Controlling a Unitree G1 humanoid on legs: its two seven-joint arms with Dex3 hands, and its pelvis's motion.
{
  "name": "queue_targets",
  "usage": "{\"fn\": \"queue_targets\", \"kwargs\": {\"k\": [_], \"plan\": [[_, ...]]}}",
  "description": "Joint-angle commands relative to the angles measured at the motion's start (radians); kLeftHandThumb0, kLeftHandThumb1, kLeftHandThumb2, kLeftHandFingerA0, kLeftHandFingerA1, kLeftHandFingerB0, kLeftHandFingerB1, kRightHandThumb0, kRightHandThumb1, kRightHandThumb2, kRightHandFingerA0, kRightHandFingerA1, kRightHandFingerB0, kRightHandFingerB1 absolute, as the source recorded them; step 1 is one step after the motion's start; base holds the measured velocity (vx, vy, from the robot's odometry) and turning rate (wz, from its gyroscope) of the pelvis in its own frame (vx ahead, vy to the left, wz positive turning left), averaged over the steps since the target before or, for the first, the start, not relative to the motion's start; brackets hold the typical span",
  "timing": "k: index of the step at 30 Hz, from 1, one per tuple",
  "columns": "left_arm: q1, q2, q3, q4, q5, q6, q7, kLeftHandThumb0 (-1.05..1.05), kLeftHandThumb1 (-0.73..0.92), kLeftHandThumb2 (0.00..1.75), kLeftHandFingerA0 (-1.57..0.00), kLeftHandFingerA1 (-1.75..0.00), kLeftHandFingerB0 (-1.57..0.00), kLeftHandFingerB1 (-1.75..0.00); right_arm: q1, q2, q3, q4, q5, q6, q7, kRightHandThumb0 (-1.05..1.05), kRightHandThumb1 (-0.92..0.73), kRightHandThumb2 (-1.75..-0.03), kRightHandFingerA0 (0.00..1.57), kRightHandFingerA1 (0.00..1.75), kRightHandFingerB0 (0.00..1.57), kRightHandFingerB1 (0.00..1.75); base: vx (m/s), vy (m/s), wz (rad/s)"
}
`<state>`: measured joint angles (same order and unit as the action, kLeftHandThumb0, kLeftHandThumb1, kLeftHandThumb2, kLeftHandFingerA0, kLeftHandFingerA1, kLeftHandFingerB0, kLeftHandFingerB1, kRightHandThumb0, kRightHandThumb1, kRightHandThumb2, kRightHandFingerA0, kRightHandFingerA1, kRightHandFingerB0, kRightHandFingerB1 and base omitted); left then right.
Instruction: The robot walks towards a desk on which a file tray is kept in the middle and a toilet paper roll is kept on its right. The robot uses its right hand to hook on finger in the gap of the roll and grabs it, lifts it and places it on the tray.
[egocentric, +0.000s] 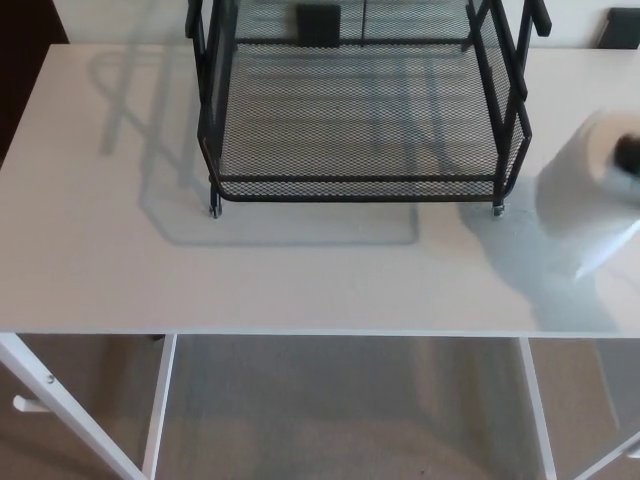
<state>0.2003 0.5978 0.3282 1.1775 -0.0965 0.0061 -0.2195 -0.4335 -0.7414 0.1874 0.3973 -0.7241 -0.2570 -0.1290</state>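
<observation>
Hanging at 3 o'clock from the file tray (360, 186), the toilet paper roll (580, 190) sits at the far right edge of view, smeared by motion. By the soft shadow (540, 275) spread under it on the desk (120, 260), it looks clear of the surface, though the blur makes that a judgement. The right hand (629, 153) shows only as a dark blob at the roll's centre hole. It reads as hooked into that hole and carrying the roll, but nothing more of the grip can be made out. Left hand not in view.

A loose tail of paper (605, 255) dangles at the roll's 6 o'clock. The tray is empty, black mesh, in the middle of the desk toward 12 o'clock, with a tall right side wall (512, 110) standing between the roll and the tray floor. Placing is not yet done.

Risks from here:
- Hooked hold is thin, so a quick swing toward 9 o'clock could slide the roll off and drop it on the desk or over the edge at 3 o'clock.
- Carrying too low would knock the roll into the side wall and shove the light tray on its small feet (497, 209).
- The hanging tail could snag on the mesh or the wall's top rail and unspool.
- Roll is soft, and it may tip or roll on the mesh once let go.
</observation>
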Motion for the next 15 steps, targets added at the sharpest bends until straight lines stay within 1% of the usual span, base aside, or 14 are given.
{"fn": "queue_targets", "kwargs": {"k": [1,2,4,5,6,7,8,9,10,11,12,13,14,15], "plan": [[0.014,0.02,-0.001,-0.007,0.005,-0.05,0.01,-0.71,0.86,0.66,-0.48,-0.7,-0.23,-0.54,-0.024,-0.062,-0.097,-0.077,0.06,0.043,0.064,-0.24,-0.69,-0.64,0.87,1.51,0.84,0.97,0.0,0.0,0.0],[0.016,0.021,-0.006,-0.009,0.01,-0.052,0.009,-0.71,0.87,0.66,-0.46,-0.69,-0.23,-0.54,-0.029,-0.074,-0.108,-0.091,0.06,0.052,0.087,-0.25,-0.71,-0.68,0.81,1.48,0.82,0.98,0.0,0.0,0.0],[0.018,0.023,-0.008,-0.009,0.012,-0.053,0.009,-0.71,0.87,0.66,-0.46,-0.69,-0.23,-0.54,-0.035,-0.073,-0.111,-0.096,0.057,0.057,0.102,-0.25,-0.71,-0.68,0.81,1.48,0.82,0.98,0.0,0.0,0.0],[0.021,0.023,-0.009,-0.013,0.013,-0.056,0.009,-0.71,0.87,0.66,-0.44,-0.68,-0.23,-0.53,-0.05,-0.094,-0.135,-0.115,0.073,0.06,0.12,-0.23,-0.7,-0.69,0.85,1.41,0.85,0.97,0.0,0.0,0.0],[0.02,0.021,-0.004,-0.011,0.007,-0.056,0.013,-0.71,0.86,0.66,-0.48,-0.7,-0.23,-0.53,-0.06,-0.105,-0.148,-0.128,0.074,0.069,0.13,-0.24,-0.69,-0.67,0.86,1.42,0.86,0.9,0.0,0.0,0.0],[0.02,0.02,-0.003,-0.01,0.007,-0.057,0.013,-0.71,0.86,0.66,-0.48,-0.7,-0.23,-0.53,-0.06,-0.105,-0.152,-0.132,0.073,0.071,0.134,-0.24,-0.69,-0.67,0.86,1.42,0.86,0.9,0.0,0.0,0.0],[0.021,0.021,-0.003,-0.01,0.006,-0.06,0.011,-0.71,0.86,0.66,-0.47,-0.7,-0.23,-0.54,-0.068,-0.108,-0.161,-0.14,0.073,0.075,0.137,-0.31,-0.68,-0.62,0.89,1.53,0.88,0.79,0.0,0.0,0.0],[0.018,0.02,0.001,-0.007,0.001,-0.055,0.004,-0.7,0.86,0.66,-0.44,-0.7,-0.22,-0.53,-0.084,-0.114,-0.174,-0.144,0.085,0.068,0.14,-0.28,-0.66,-0.65,0.92,1.51,0.91,0.77,0.0,0.0,0.0],[0.014,0.019,0.007,-0.004,-0.007,-0.045,-0.004,-0.7,0.86,0.66,-0.44,-0.7,-0.22,-0.53,-0.103,-0.12,-0.187,-0.144,0.103,0.055,0.144,-0.28,-0.66,-0.65,0.92,1.51,0.91,0.77,0.0,0.0,0.0],[0.011,0.019,0.004,0.007,-0.001,-0.054,0.004,-0.7,0.86,0.65,-0.47,-0.7,-0.24,-0.53,-0.115,-0.122,-0.195,-0.161,0.104,0.077,0.169,-0.38,-0.65,-0.59,0.92,1.5,0.9,0.74,0.0,0.0,0.0],[0.022,0.022,-0.009,-0.011,0.013,-0.059,0.003,-0.72,0.88,0.66,-0.45,-0.67,-0.24,-0.54,-0.137,-0.126,-0.203,-0.158,0.103,0.058,0.152,-0.33,-0.56,-0.61,0.91,1.53,0.91,0.64,0.0,0.0,0.0],[0.024,0.023,-0.011,-0.02,0.013,-0.051,0.001,-0.72,0.87,0.66,-0.43,-0.66,-0.24,-0.53,-0.174,-0.125,-0.208,-0.169,0.113,0.06,0.168,-0.28,-0.68,-0.64,0.88,1.59,0.88,0.83,0.0,0.0,0.0],[0.026,0.023,-0.013,-0.023,0.014,-0.053,0.0,-0.72,0.88,0.66,-0.44,-0.66,-0.24,-0.53,-0.191,-0.121,-0.21,-0.184,0.12,0.072,0.19,-0.29,-0.69,-0.67,0.86,1.61,0.87,0.88,0.0,0.0,0.0],[0.029,0.024,-0.018,-0.026,0.018,-0.061,0.001,-0.72,0.88,0.66,-0.44,-0.66,-0.24,-0.53,-0.198,-0.119,-0.212,-0.196,0.124,0.08,0.204,-0.29,-0.69,-0.67,0.86,1.61,0.87,0.88,0.0,0.0,0.0]]}}
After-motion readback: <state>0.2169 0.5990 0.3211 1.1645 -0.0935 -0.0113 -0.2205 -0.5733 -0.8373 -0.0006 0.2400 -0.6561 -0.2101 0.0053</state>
